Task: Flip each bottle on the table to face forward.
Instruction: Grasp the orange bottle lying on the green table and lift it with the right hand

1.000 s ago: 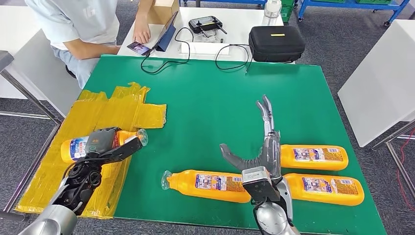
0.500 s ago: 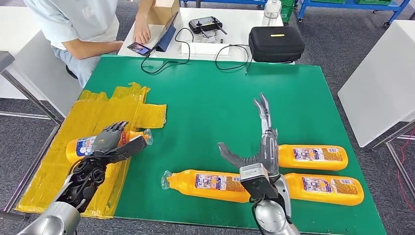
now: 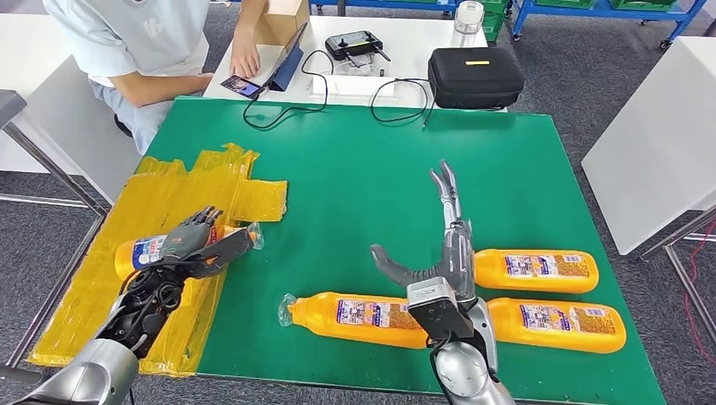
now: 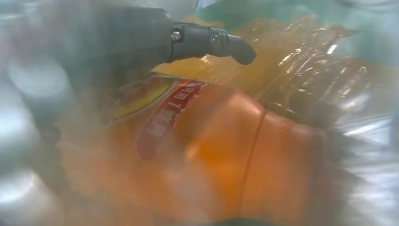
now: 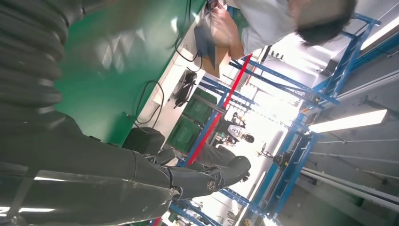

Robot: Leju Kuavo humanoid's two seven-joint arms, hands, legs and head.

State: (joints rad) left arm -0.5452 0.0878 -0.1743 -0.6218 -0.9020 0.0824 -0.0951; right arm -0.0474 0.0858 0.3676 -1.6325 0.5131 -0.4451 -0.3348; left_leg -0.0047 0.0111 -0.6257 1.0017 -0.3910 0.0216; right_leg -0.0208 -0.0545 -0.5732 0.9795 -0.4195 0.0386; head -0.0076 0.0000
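I see my left hand [image 3: 192,242] resting over the orange plastic bottle with the blue-and-white label [image 3: 148,251], which lies on its side on the crinkled yellow plastic sheet [image 3: 169,202] at the left edge of the green table [image 3: 355,169]; whether the fingers actually clasp it I cannot tell. My right hand [image 3: 439,253] hangs released, fingers spread, above three more orange bottles lying flat: one at the front centre [image 3: 355,316], two side by side at the right [image 3: 540,270] [image 3: 561,325]
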